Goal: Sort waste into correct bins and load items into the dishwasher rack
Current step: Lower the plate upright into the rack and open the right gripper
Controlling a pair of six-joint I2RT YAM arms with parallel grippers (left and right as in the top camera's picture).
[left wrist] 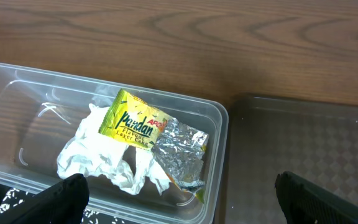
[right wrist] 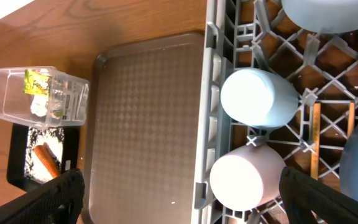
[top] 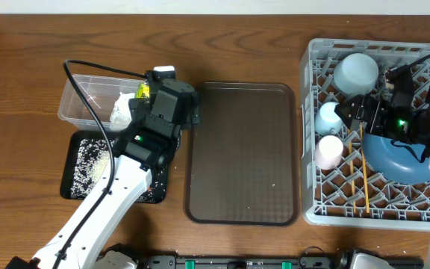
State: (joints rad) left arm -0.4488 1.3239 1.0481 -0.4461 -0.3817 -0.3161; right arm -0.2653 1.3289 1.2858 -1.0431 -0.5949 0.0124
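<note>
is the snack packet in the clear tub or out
In. The packet lies inside the tub, partly on the napkin.

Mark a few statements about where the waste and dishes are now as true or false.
1. The snack packet lies in the clear tub, partly on the napkin. True.
2. The carrot sits in the clear tub. False: the carrot lies in the black tray with the rice.
3. The pink cup sits in the rack beside the light-blue cup. True.
4. The left tool grips the packet. False: the left tool is open, holding nothing.
5. The chopsticks lie in the black tray. False: the chopsticks are in the rack.
</note>
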